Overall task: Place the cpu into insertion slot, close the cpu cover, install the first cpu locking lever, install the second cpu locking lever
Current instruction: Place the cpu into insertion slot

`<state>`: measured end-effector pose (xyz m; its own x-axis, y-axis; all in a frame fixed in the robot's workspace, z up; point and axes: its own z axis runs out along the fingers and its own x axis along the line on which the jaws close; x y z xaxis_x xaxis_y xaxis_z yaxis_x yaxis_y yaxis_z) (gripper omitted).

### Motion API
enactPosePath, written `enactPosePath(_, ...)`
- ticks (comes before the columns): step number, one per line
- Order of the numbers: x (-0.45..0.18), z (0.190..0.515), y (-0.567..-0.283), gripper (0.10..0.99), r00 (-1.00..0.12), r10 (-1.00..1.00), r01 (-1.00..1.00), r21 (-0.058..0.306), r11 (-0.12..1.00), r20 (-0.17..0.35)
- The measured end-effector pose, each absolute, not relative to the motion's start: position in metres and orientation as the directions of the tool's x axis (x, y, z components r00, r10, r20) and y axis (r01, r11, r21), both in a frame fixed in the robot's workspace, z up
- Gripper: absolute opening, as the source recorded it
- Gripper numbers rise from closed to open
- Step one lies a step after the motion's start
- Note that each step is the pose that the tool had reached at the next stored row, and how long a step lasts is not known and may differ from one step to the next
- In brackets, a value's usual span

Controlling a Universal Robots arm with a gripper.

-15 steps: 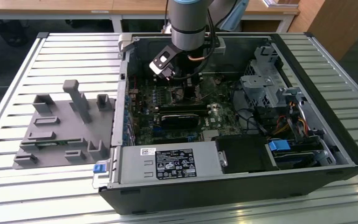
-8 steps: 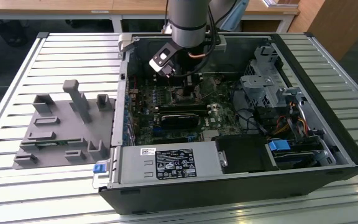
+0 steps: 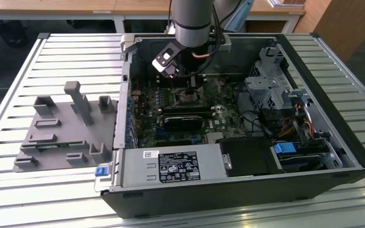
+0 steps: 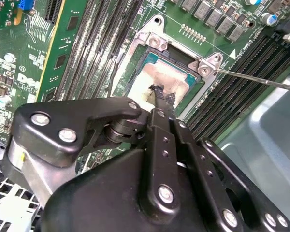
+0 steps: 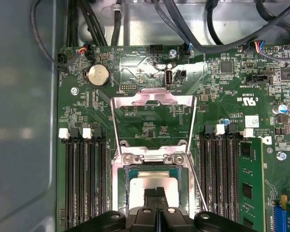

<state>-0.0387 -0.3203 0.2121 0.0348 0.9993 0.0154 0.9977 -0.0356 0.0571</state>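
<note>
The cpu (image 5: 141, 180) lies flat in the insertion slot (image 5: 126, 189), mid-motherboard inside the open computer case (image 3: 233, 194). The case sits on the slatted desk (image 3: 74, 52), toward its edge on the exterior view's right. The gripper (image 4: 160, 94) has its fingers pressed together, tips touching the cpu's smeared metal top. The cpu cover (image 5: 152, 100) is swung open, off the slot. A thin wire lever (image 4: 261, 80) juts free beside it.

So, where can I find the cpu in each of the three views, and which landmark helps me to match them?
Exterior view: the cpu lies mid green board, directly under the claw, hard to make out.
Second wrist view: pale smeared square at the tip of the claw.
First wrist view: silvery square at the claw, between the long black slots.
Shared landmark: the claw over the cpu.
</note>
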Motion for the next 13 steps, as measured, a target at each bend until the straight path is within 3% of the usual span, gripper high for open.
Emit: enactPosePath(13,-0.0387,0.2186,-0.3203,0.106,0.035,0.999,0.998,0.057,-0.036,0.015)
